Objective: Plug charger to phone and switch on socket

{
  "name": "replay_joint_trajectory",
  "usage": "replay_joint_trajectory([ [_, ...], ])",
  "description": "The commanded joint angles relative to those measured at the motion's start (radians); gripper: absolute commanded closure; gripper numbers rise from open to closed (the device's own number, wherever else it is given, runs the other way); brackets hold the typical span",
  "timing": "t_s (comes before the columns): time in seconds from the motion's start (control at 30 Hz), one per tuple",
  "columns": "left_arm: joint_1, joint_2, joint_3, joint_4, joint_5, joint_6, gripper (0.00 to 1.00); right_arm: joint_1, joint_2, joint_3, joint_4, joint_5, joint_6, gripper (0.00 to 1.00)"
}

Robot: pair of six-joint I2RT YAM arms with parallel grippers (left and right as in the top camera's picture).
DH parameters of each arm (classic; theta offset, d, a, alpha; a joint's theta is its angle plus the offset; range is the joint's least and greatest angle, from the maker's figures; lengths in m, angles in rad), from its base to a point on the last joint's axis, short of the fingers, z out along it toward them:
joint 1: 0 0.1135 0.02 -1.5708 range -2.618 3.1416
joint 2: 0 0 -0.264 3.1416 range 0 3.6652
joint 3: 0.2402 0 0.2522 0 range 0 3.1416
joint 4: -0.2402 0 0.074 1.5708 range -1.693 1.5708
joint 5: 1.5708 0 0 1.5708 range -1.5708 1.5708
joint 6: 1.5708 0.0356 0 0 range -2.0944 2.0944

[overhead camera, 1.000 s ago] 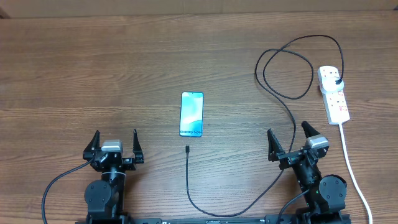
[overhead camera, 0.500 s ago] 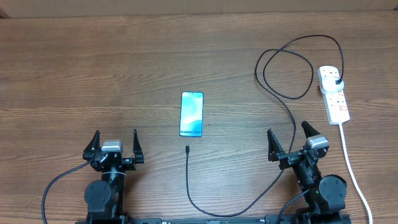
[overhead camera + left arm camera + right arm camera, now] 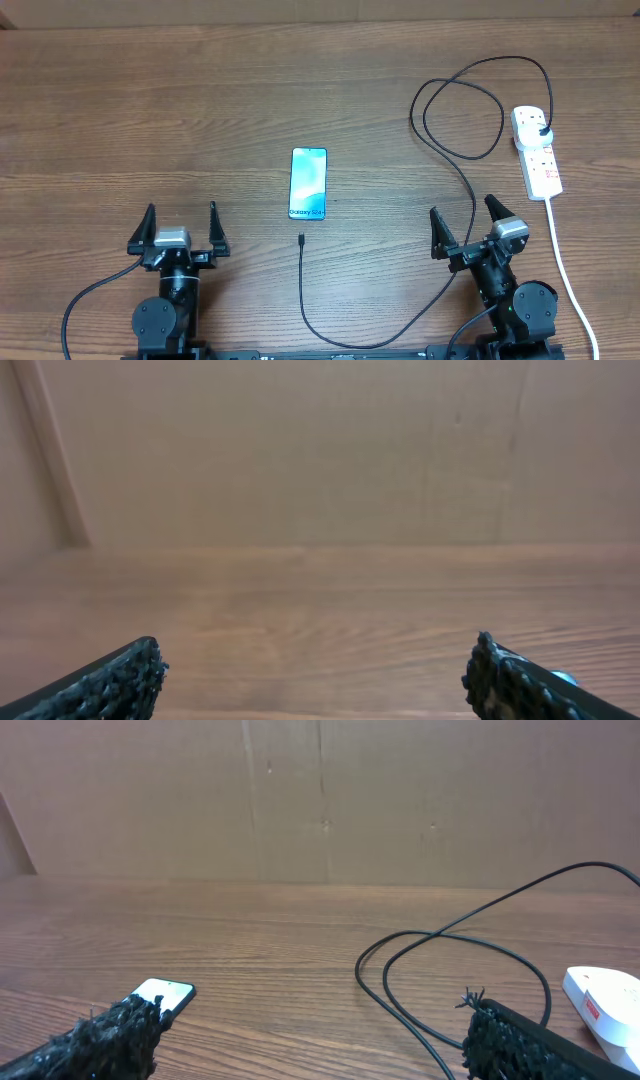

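Your left gripper (image 3: 181, 210) and right gripper (image 3: 461, 206) sit at the near edge, fingers spread wide and holding nothing. The phone (image 3: 309, 184) lies screen-up mid-table. The charger (image 3: 302, 290) has its tip just below the phone, not touching it. Its cable passes partly behind the right arm, and its plug seems seated in the socket (image 3: 537, 151) at far right. The switches are too small to read. Your left wrist view shows table, the wall behind it and a bit of the phone.
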Motion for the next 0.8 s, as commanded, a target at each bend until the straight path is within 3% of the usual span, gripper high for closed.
replay_joint_trajectory([
  [0.0, 0.005, -0.004, 0.040, -0.035, 0.092, -0.116, 0.00, 0.005, -0.009, -0.010, 0.003, 0.012, -0.005, 0.00],
  [0.23, 0.005, 0.023, 0.192, -0.373, 0.171, -0.152, 0.00, 0.005, -0.009, -0.010, 0.003, 0.012, -0.005, 0.00],
  [0.4, 0.005, 0.139, 0.357, -0.547, 0.245, -0.152, 0.00, 0.005, -0.009, -0.010, 0.003, 0.012, -0.005, 0.00],
  [0.6, 0.005, 0.500, 0.666, -0.791, 0.299, -0.117, 0.00, 0.005, -0.009, -0.010, 0.003, 0.012, -0.005, 0.00],
  [0.77, 0.004, 0.894, 1.027, -1.095, 0.351, -0.068, 0.00, 0.005, -0.009, -0.010, 0.003, 0.012, -0.005, 0.00],
])
